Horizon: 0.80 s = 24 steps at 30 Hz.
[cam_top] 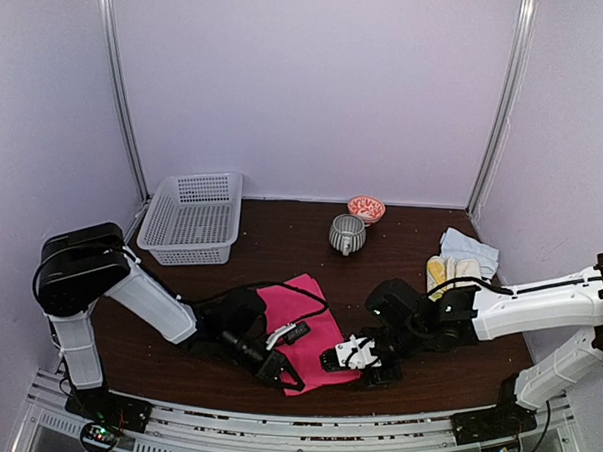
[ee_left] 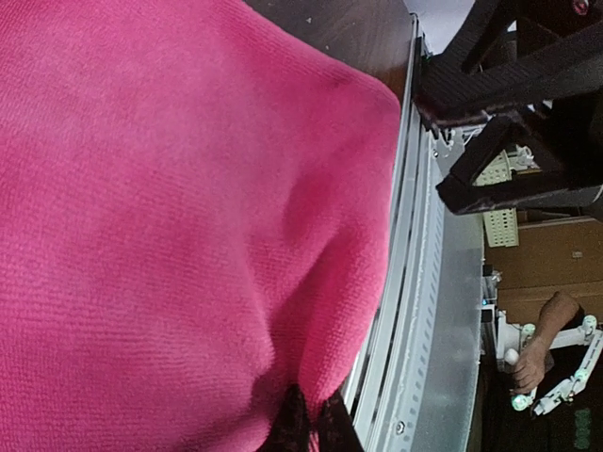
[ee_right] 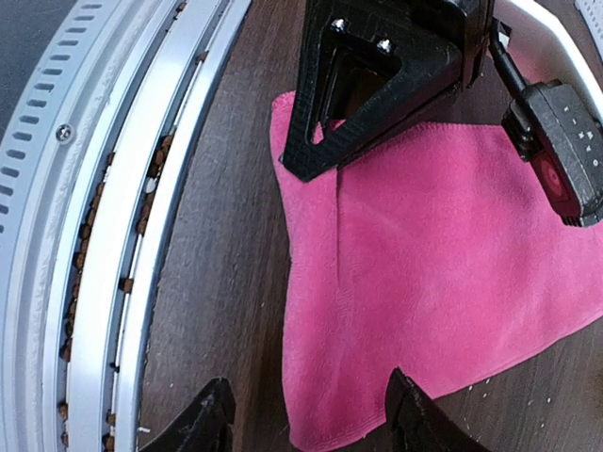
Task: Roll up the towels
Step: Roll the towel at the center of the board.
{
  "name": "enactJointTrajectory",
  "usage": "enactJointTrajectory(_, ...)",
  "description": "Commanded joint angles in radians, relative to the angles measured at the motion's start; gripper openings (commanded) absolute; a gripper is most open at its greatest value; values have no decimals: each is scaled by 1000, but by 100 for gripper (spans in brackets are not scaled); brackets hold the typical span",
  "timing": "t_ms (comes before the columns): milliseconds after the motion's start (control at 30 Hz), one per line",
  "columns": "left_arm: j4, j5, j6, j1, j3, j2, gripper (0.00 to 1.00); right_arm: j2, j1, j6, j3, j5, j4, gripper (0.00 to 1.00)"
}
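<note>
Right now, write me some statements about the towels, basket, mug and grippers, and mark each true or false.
The left gripper is shut on the bright pink cloth towel. True.
The right gripper is clamped shut. False: its jaws stand open.
The white slotted plastic basket holds a towel. False: nothing shows inside it.
The grey striped ceramic mug stands farther back than the pink towel. True.

The dark brown wooden worktop [cam_top: 281, 240] carries a white perforated plastic basket [cam_top: 192, 218] at far left. A grey striped mug [cam_top: 346, 234] and a small pink-patterned bowl [cam_top: 366, 208] stand at the back, and a bright pink cloth towel [cam_top: 312, 322] lies near the front. At right, a yellow cloth towel [cam_top: 440, 272] touches a pale blue cloth towel [cam_top: 469, 249].
</note>
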Motion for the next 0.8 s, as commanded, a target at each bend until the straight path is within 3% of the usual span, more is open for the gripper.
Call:
enactJointTrajectory(0,177,57,-113,15,-48,22,0,53,40,17,-4,81,139,56)
enactJointTrajectory(133,282,70,-177,21,-85,37,0,121,54,-10,24,36,129,54)
enactJointTrajectory(400,303,67,-181,21,-107,49,0,210,55,23,85,-11,120,46)
enactJointTrajectory(467,305,62,-181,22,-112,47,0,224,55,34,98,-33,113,39)
enactJointTrajectory(600,293,55,-161,21,-120,42,0,264,50,40,133,-79,55,12)
enactJointTrajectory(767,278,57,-147,23,-146,25,0,295,-6,89,182,-185,-43,0)
